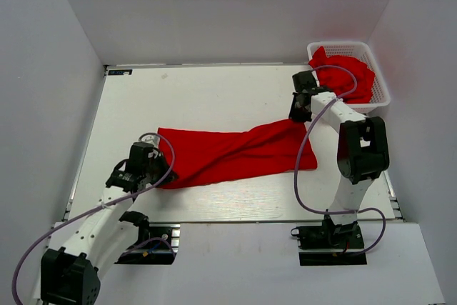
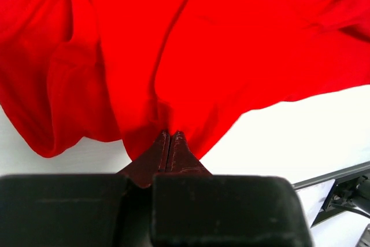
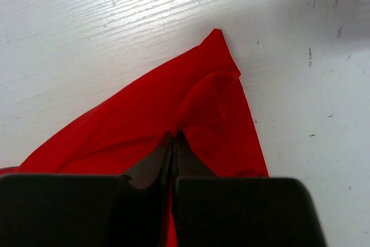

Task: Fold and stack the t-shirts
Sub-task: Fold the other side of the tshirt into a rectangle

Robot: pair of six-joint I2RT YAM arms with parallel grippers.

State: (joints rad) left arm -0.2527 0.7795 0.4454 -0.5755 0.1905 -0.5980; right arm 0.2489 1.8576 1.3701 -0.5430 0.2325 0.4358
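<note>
The left gripper (image 2: 169, 137) was pinched tight on the left end of a red t-shirt (image 1: 235, 155). The shirt lay twisted across the table (image 1: 200, 94), its long axis running left to right between the arms. The right gripper (image 3: 174, 138) was clamped on the opposite end, so each arm was nearest its own end. Far right, other t-shirts (image 1: 348, 76) sat heaped in the basket (image 1: 341, 44).

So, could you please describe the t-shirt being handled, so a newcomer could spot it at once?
On the white table, a long red band of cloth crosses the middle: the t-shirt. The left gripper is shut on its left end, the right gripper on its right corner. The other red t-shirts sit bunched in the white basket at the far right.
</note>
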